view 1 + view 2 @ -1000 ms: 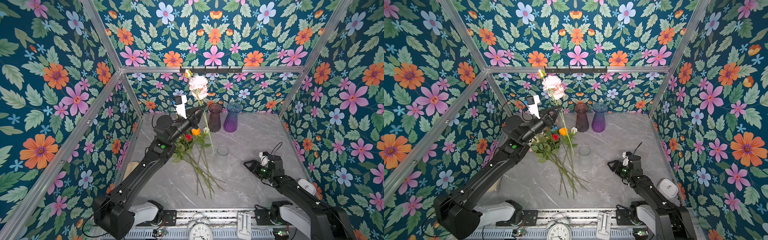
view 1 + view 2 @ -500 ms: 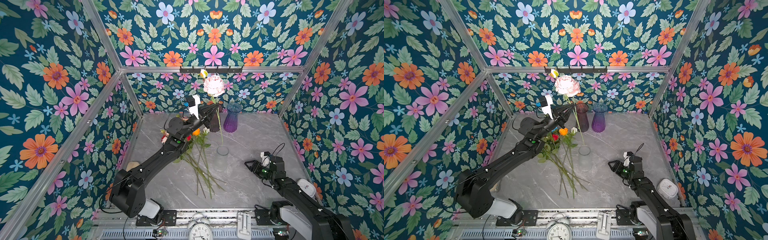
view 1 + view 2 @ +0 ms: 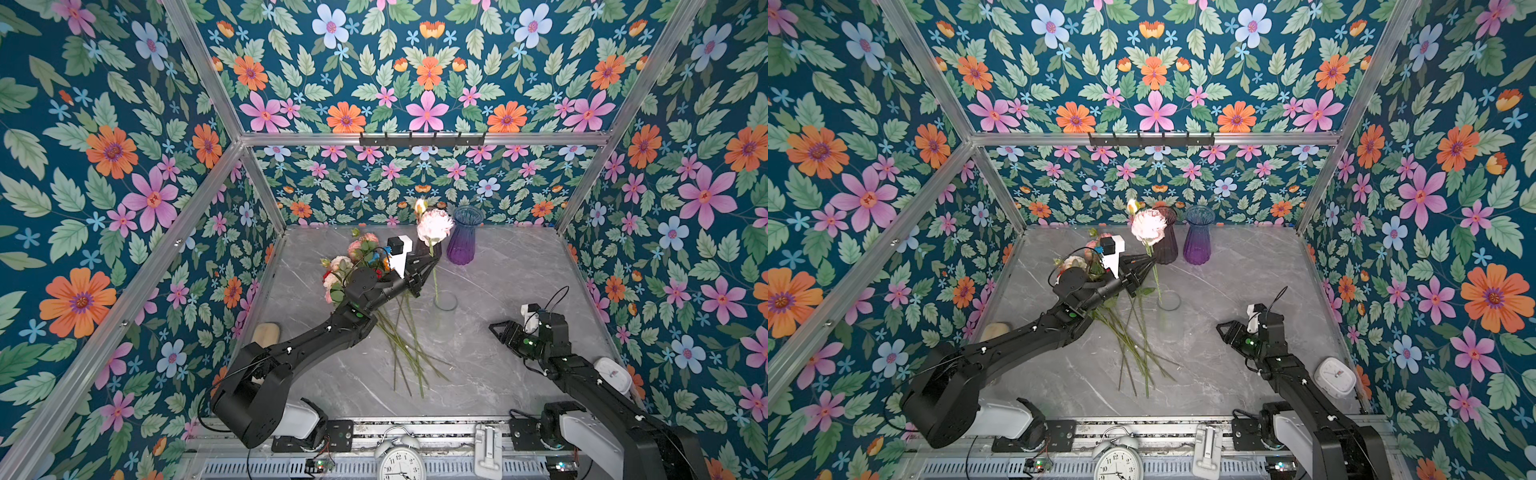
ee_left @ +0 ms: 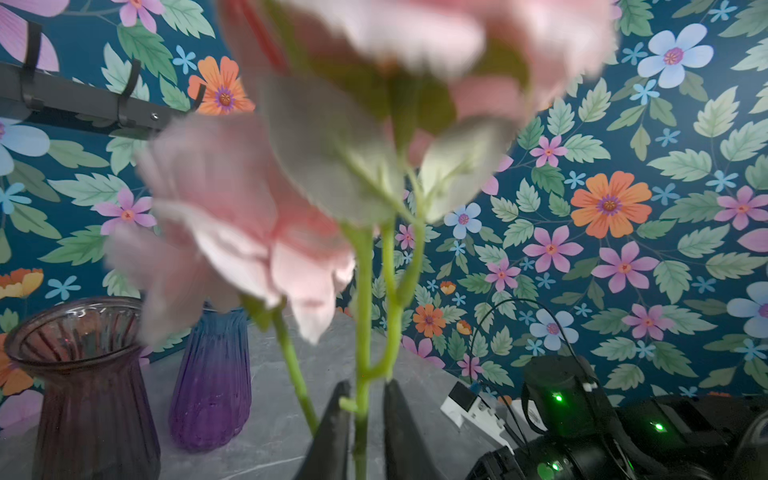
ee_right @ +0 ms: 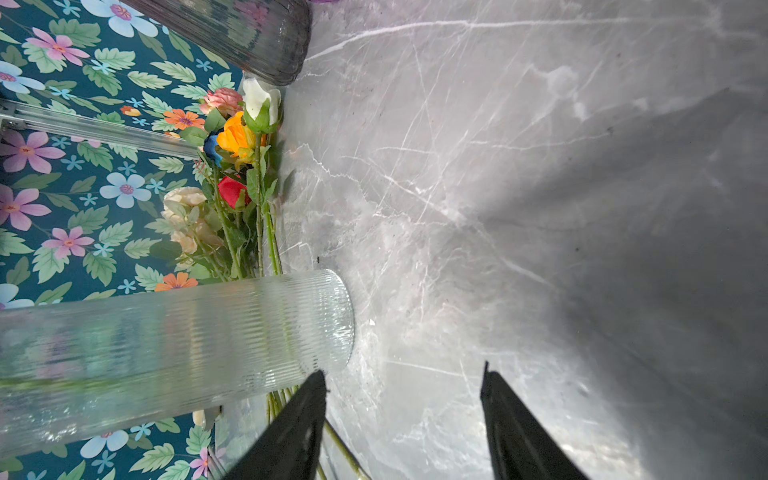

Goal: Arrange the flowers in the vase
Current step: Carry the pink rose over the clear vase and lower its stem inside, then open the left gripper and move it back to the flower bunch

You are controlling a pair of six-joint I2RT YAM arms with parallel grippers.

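Pink flower [image 3: 434, 226] has lowered, stem between left pincer's [image 4: 366, 384] parted jaws

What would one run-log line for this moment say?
left gripper: open around stem of pink flower | stem: in clear ribbed vase | right gripper: open, empty | other flowers: on table
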